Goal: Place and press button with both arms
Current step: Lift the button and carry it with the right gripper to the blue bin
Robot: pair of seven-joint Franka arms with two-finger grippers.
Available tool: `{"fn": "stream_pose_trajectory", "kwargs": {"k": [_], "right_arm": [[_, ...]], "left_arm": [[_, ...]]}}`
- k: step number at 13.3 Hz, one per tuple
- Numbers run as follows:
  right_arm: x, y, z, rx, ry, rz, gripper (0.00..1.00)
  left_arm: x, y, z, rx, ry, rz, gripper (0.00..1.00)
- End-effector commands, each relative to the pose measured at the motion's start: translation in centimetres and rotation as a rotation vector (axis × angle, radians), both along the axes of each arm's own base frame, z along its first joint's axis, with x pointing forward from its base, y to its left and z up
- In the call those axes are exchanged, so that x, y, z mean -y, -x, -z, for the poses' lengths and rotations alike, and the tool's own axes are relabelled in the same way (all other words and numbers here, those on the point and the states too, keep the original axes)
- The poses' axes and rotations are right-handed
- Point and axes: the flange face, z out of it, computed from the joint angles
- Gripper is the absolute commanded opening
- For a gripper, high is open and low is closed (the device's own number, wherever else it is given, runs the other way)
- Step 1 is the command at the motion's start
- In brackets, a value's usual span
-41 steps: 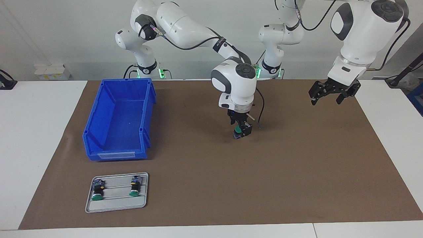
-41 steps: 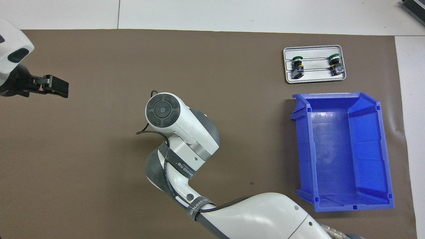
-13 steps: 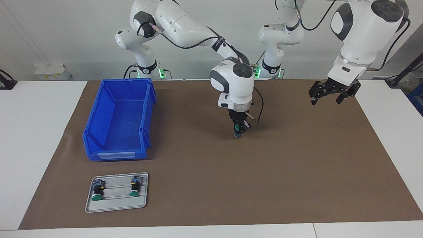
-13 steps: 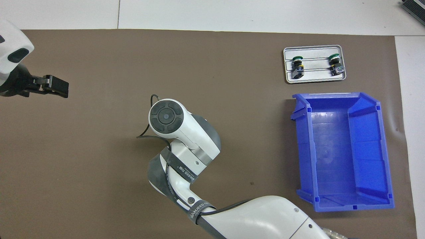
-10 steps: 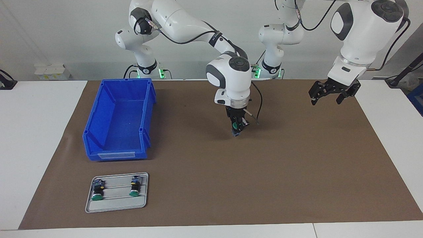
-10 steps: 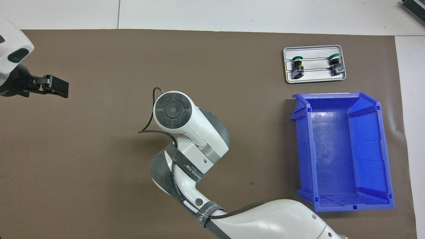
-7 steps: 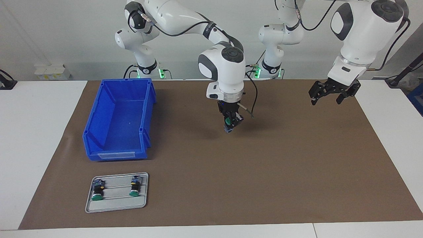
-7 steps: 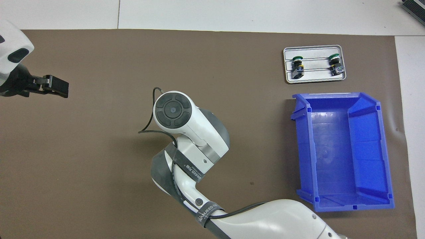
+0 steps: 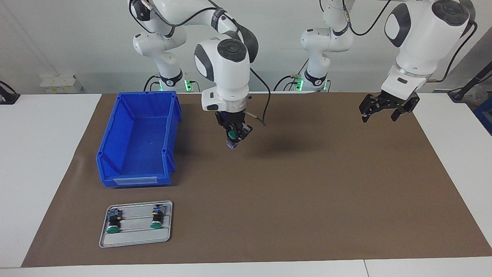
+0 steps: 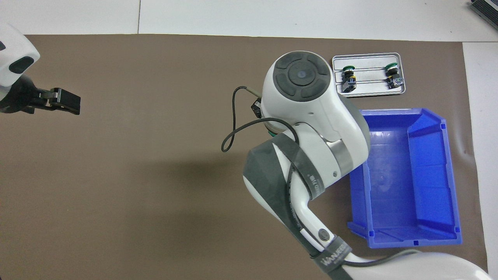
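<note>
Now the right gripper (image 9: pixel 233 135), pinching the button (image 9: pixel 231 135), has lifted off mid-mat and swung toward the blue bin (image 9: pixel 115 154). Placing looks underway, I judge. The left gripper (image 9: pixel 385 109) waits spread over the mat's left-arm end.

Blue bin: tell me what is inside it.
The blue bin holds nothing in the facing view; its bare floor shows. In the overhead view the right arm covers one corner. The right pincer, over the mat beside it, holds a button.
</note>
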Motion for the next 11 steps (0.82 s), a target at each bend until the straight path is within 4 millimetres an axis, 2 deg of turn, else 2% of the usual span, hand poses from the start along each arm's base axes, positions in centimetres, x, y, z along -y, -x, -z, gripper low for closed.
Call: {"fn": "stream_pose_trajectory", "kwargs": {"k": [1,3,5,7,11], "right_arm": [[5.9,1.7,-1.5,-0.024,-0.016,-0.139,0.0],[10.3,1.6,-2.4,-0.029,-0.03,-0.238,0.0],[14.3,1.5,-2.4,-0.055,-0.03,-0.34,0.0],[16.8,1.3,-2.6,-0.076,-0.033,-0.421,0.0],[23.8,0.4,-0.8,-0.066,-0.064,-0.57,0.0]], "left_arm": [[-0.4,0.9,-0.1,-0.004,-0.017,-0.002,1.0],[-0.4,0.9,-0.1,-0.004,-0.017,-0.003,1.0],[-0.4,0.9,-0.1,-0.004,-0.017,-0.002,1.0],[-0.4,0.9,-0.1,-0.004,-0.017,-0.003,1.0],[-0.4,0.9,-0.1,-0.004,-0.017,-0.003,1.0]]}}
